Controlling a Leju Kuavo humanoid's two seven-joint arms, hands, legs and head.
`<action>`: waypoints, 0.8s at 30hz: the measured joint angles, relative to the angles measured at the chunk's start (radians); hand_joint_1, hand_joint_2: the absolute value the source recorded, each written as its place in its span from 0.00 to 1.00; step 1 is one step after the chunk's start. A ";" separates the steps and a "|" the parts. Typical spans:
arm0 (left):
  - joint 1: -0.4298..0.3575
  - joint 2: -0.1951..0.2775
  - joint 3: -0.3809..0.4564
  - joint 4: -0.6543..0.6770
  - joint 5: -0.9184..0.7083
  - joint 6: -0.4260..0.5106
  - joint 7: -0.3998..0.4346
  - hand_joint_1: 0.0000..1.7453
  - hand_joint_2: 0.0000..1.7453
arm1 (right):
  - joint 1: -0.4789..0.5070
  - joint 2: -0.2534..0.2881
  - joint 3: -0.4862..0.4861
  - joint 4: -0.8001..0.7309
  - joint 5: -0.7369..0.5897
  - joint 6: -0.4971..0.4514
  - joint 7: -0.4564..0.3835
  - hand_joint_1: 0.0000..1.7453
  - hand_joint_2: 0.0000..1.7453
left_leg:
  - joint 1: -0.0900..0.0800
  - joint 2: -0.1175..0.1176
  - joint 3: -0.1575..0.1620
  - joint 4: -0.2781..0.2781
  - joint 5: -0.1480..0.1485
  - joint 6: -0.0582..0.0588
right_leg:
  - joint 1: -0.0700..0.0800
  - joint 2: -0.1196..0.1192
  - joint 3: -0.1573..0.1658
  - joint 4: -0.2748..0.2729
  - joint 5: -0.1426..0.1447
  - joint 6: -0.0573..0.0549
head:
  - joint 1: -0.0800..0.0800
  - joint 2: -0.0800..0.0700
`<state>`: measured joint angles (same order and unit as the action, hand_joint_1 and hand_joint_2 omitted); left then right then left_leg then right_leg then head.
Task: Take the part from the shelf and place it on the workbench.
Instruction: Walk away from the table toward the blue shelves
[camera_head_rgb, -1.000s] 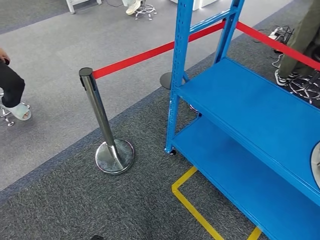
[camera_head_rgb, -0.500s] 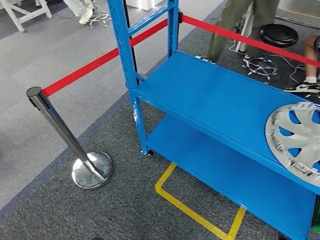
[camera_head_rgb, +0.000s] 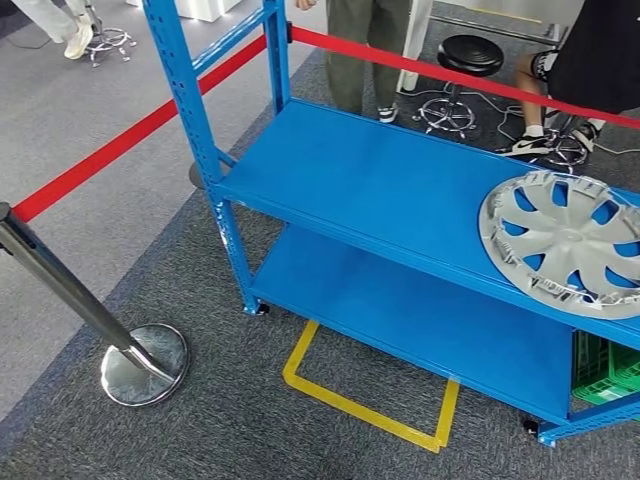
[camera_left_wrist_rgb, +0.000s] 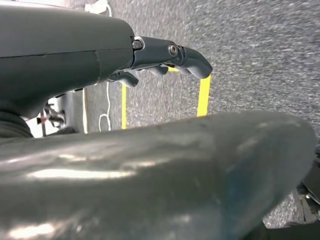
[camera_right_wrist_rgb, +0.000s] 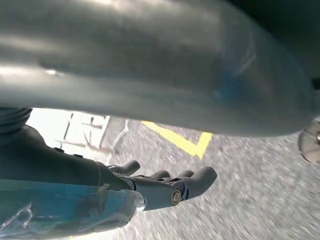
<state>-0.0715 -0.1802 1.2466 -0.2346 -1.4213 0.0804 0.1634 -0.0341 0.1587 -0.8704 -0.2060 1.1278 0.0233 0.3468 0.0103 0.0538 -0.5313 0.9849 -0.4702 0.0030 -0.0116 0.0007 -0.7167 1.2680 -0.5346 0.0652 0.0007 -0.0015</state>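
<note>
Wheel cover (camera_head_rgb: 564, 243) on the blue shelf (camera_head_rgb: 362, 180).
Left hand (camera_left_wrist_rgb: 113, 55) and right hand (camera_right_wrist_rgb: 124, 192) hang empty over carpet, fingers apart, far from it.

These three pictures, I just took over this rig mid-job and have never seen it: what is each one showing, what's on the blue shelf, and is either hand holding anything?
The wide picture is the humanoid robot's head camera, looking forward and down. It shows a blue shelf with a silver wheel cover, the part to fetch, lying flat on its upper level near the right end. Green crates sit beyond the right end of the lower level. A red barrier belt on a chrome post runs around it, and people stand behind.

The other two come from cameras at the wrists, both aimed at the carpet and yellow floor tape. The left hand and right hand each show dark fingers held fairly straight, holding nothing.
</note>
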 joint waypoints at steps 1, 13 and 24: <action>-0.001 0.000 0.000 0.000 -0.001 -0.001 0.003 0.00 0.00 | 0.001 0.000 -0.002 0.000 0.001 0.000 0.000 0.00 0.00 | 0.000 0.012 0.005 0.000 -0.003 -0.003 | 0.000 -0.013 0.040 -0.067 0.034 -0.002 | 0.000 0.000; -0.005 -0.009 -0.016 0.000 -0.010 -0.017 -0.008 0.00 0.00 | -0.005 0.003 -0.026 0.000 -0.013 0.011 -0.009 0.00 0.00 | -0.002 -0.043 -0.107 0.274 -0.156 -0.051 | 0.001 0.035 0.126 -0.241 0.095 -0.060 | -0.014 0.000; -0.006 -0.014 -0.028 0.000 -0.022 -0.024 -0.001 0.00 0.00 | 0.001 0.004 -0.050 0.000 -0.053 0.008 -0.012 0.00 0.00 | 0.007 -0.093 -0.009 0.005 0.004 -0.005 | -0.002 0.105 0.093 -0.219 0.088 -0.008 | -0.009 0.000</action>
<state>-0.0774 -0.1946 1.2188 -0.2344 -1.4428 0.0566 0.1622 -0.0326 0.1622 -0.9201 -0.2064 1.0746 0.0316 0.3345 0.0173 -0.0395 -0.5402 0.9896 -0.4663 -0.0025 -0.0140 0.1054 -0.6235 1.0489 -0.4461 0.0569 -0.0079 -0.0016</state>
